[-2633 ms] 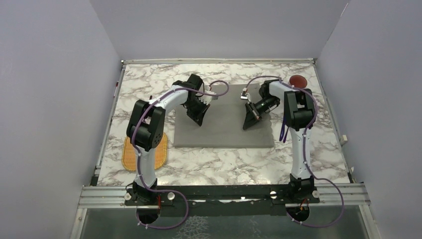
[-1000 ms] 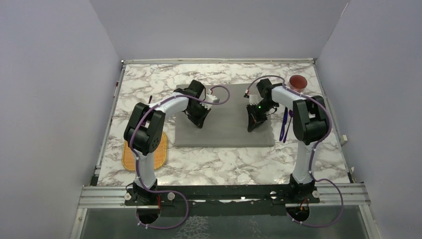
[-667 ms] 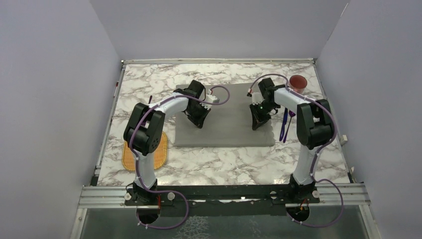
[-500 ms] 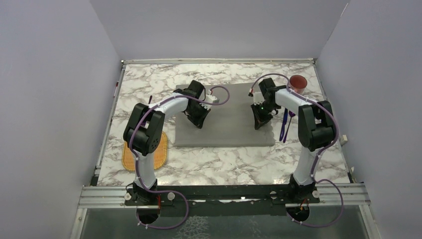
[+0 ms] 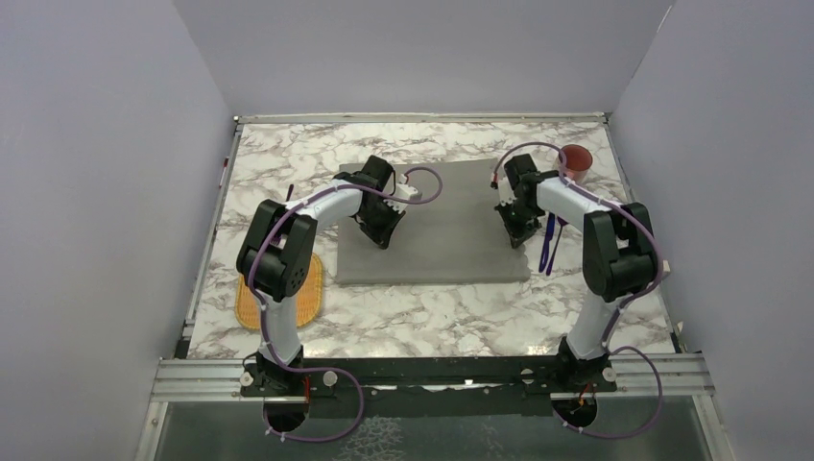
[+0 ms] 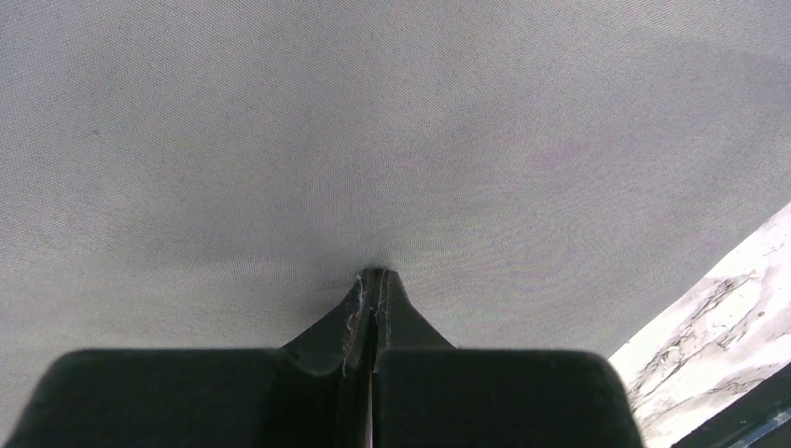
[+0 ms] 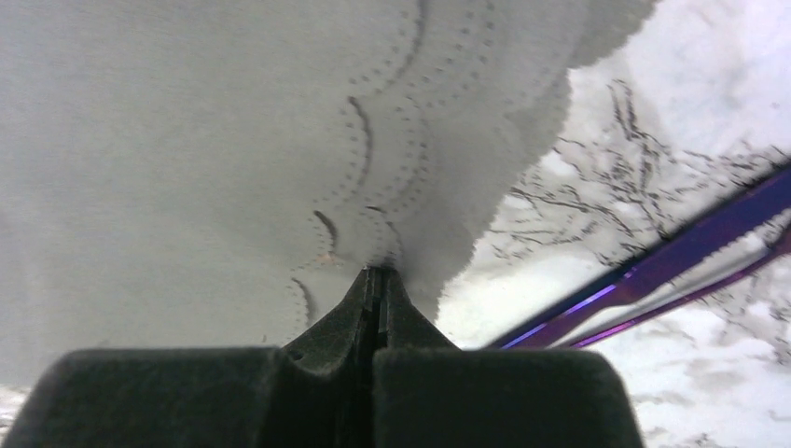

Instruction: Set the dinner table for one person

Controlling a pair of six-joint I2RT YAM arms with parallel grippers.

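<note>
Marble-veined white-and-grey square dinner table (image 5: 432, 312) carries a grey scalloped cloth placemat (image 5: 446, 235) at its middle, the left gripper (image 6: 373, 273) pressed together tip-down on its left part, the right gripper (image 7: 375, 271) likewise at its right edge, beside thin purple utensils (image 5: 547, 245).

Grey placemat (image 5: 442, 245), red cup (image 5: 576, 157), purple cutlery (image 5: 547, 246), orange mat (image 5: 248, 303)

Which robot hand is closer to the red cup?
The right gripper: it is at the placemat's right edge, near the red cup. The left gripper is on the placemat's left side, farther away.
</note>
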